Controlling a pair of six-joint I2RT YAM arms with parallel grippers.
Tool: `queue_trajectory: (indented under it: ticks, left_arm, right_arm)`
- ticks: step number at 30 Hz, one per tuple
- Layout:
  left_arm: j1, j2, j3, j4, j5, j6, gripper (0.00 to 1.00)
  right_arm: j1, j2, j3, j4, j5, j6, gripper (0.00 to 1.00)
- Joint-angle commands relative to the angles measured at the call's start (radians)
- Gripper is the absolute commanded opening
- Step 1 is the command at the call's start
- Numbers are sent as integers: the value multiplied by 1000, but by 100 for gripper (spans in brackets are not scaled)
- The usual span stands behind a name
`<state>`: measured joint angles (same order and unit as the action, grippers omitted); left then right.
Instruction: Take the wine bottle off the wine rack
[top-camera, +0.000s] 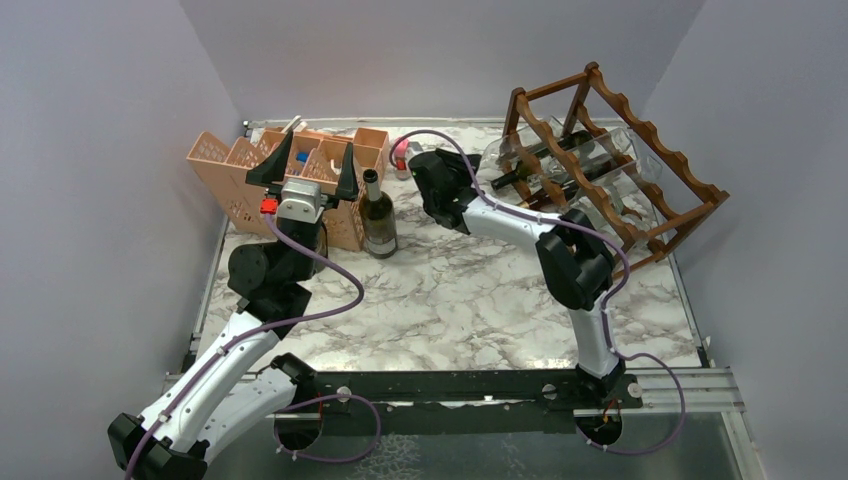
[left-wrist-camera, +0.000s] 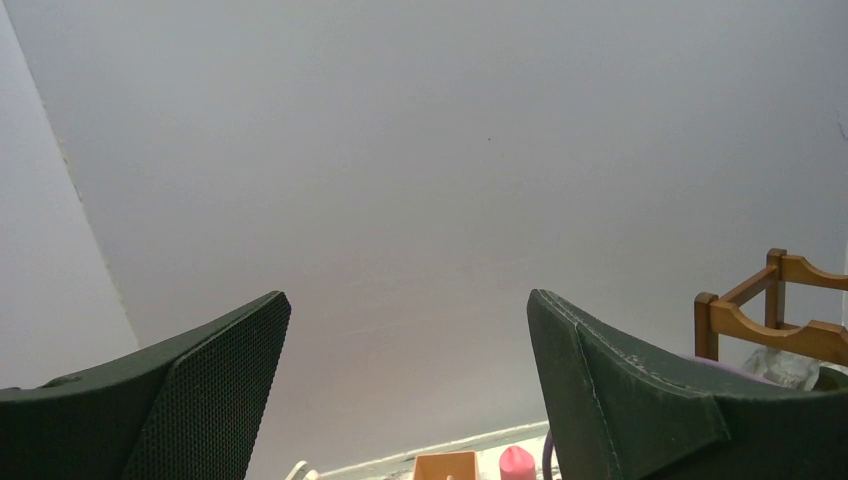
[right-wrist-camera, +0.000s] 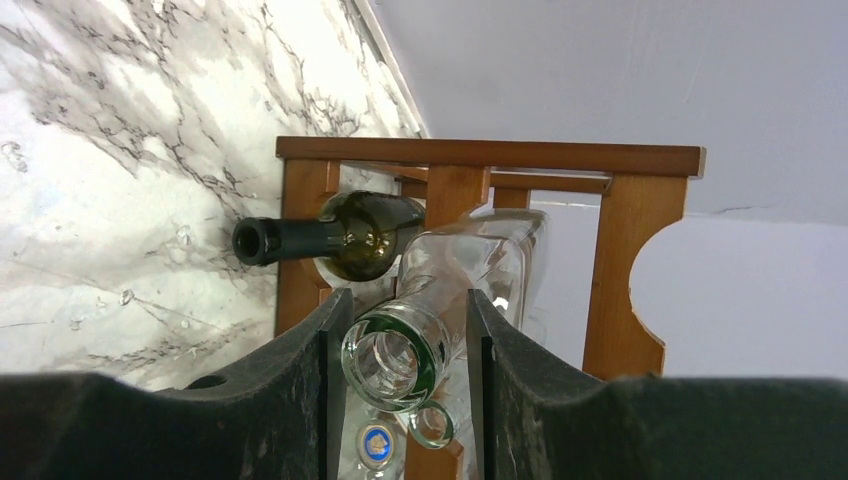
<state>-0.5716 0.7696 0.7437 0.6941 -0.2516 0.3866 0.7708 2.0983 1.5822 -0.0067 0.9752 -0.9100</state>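
**Bottle neck gripped at rack end, pull-out not yet done**

Far left: peach organiser (top-camera: 225, 170) sits at back-left of table (top-camera: 470, 300), no part in this job. L arm is reared up in front of it. The left claw (top-camera: 316, 150) has fingers spread wide w/ nothing between them, and its wrist view shows mostly back wall. Prob parked high to leave the R arm room.

Just right of organiser, a dark standing bottle (top-camera: 378, 215) is upright on the marble, apart from both arms.

Centre-right: R arm stretches toward the rack's open end. The right claw (right-wrist-camera: 405, 325) is clamped on the neck of the clear bottle (right-wrist-camera: 470, 250), one finger each side just behind the mouth. The neck is the narrow bit poking out past the rails, hence the grip there.

The bottle's body lies on its side inside the wine rack (top-camera: 640, 160), cradled by scalloped rails, so it's not out yet. A dark green bottle (right-wrist-camera: 335, 235) lies in the slot beside it, close to one finger. Pull should prob run straight along the bottle's axis to avoid nudging it.
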Motion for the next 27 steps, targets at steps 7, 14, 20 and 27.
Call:
queue_trajectory:
  ticks: [7, 14, 20, 27]
  left_arm:
    - [-4, -11, -14, 24, -2, 6, 95]
    - [-4, -13, -14, 25, -2, 5, 95]
    - [-4, -14, -13, 25, -2, 6, 95]
    - [-4, -9, -14, 25, 0, 6, 95]
  right_arm:
    - [83, -44, -50, 7, -16, 90, 1]
    - [108, -101, -58, 43, 9, 102, 1]
    - [125, -133, -45, 3, 5, 157, 1]
    - [154, -164, -29, -23, 19, 184, 1]
